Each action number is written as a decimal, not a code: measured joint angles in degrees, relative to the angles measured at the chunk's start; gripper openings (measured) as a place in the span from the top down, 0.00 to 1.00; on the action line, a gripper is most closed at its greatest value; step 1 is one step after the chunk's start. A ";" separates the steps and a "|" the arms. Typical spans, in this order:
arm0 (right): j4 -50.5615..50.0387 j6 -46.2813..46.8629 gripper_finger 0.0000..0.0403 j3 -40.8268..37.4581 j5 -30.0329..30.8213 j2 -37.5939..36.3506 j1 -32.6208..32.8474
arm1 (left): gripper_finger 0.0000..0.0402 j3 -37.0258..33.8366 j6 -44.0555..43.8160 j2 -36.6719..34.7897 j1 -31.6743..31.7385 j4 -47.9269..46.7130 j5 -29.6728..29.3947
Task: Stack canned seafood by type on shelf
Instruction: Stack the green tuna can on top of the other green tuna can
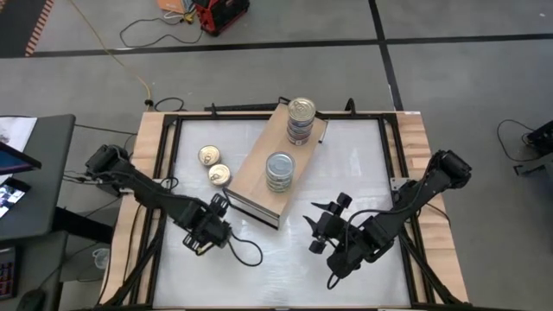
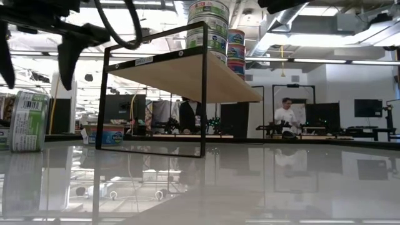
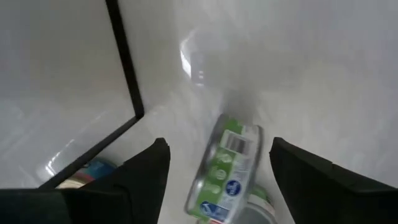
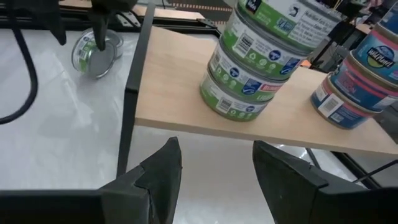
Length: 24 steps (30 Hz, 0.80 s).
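Your left gripper (image 1: 207, 226) at 7 o'clock: fingers spread, a green-label tin (image 3: 230, 171) tilted on its rim between them, not clamped. Two gold-lid tins (image 1: 214, 166) sit on the table at 10. The shelf (image 1: 259, 173) runs centre to 12, holding a silver-lid green-label stack (image 1: 280, 171) and a blue-label stack (image 1: 301, 120) at 12. Your right gripper (image 1: 327, 226) at 5: partly open, empty.

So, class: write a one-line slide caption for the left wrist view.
Open left gripper above a tilted green-labelled round tin on the white tabletop.
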 joint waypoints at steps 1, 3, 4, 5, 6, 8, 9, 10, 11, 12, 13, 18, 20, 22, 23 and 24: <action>-0.01 0.02 0.42 0.00 -0.02 0.00 0.04 | 0.34 0.00 0.68 0.00 0.40 -0.19 0.08; 0.06 0.00 0.42 0.00 -0.02 0.00 0.13 | 0.34 -0.51 1.67 -0.02 0.86 -0.03 0.42; 0.18 0.02 0.42 0.01 -0.01 0.00 0.20 | 0.35 -1.16 2.10 -0.02 1.00 0.15 1.01; 0.31 0.02 0.42 0.02 0.00 0.00 0.35 | 0.35 -1.95 2.32 -0.02 1.01 0.15 1.61; 0.29 0.02 0.42 0.00 -0.02 0.00 0.48 | 0.35 -2.80 2.34 -0.02 1.01 0.15 1.64; 0.26 -0.01 0.42 0.02 -0.01 0.00 0.50 | 0.35 -4.48 2.45 -0.02 0.98 0.41 1.60; 0.27 0.01 0.42 0.01 0.00 0.00 0.51 | 0.35 -5.16 2.45 -0.02 0.97 0.49 1.36; 0.26 -0.01 0.42 0.00 0.00 0.00 0.50 | 0.35 -5.67 2.33 -0.02 0.93 0.48 1.00; 0.26 0.01 0.42 0.01 0.00 0.00 0.49 | 0.35 -6.01 2.32 -0.02 0.95 0.31 0.67; 0.27 -0.01 0.42 0.01 0.00 0.00 0.49 | 0.35 -6.20 2.45 -0.02 0.95 0.20 0.39; 0.25 -0.01 0.42 0.00 0.00 0.00 0.49 | 0.35 -6.33 2.74 -0.02 0.95 0.21 0.11; 0.22 -0.03 0.42 0.00 0.02 0.00 0.49 | 0.47 -6.43 4.80 -0.02 0.95 -0.43 -1.08; 0.22 -0.03 0.42 0.00 0.02 0.00 0.49 | 0.57 -6.43 5.18 -0.02 0.95 -0.90 -1.14; 0.22 -0.03 0.42 0.00 0.02 0.00 0.49 | 0.68 -6.40 5.16 -0.02 1.02 -1.32 -0.55; 0.22 -0.03 0.42 0.00 0.02 0.00 0.49 | 0.68 -6.43 5.18 -0.02 1.09 -1.52 -0.20; 0.22 -0.03 0.42 0.00 0.02 0.00 0.49 | 0.68 -6.41 5.13 -0.02 1.10 -1.56 0.05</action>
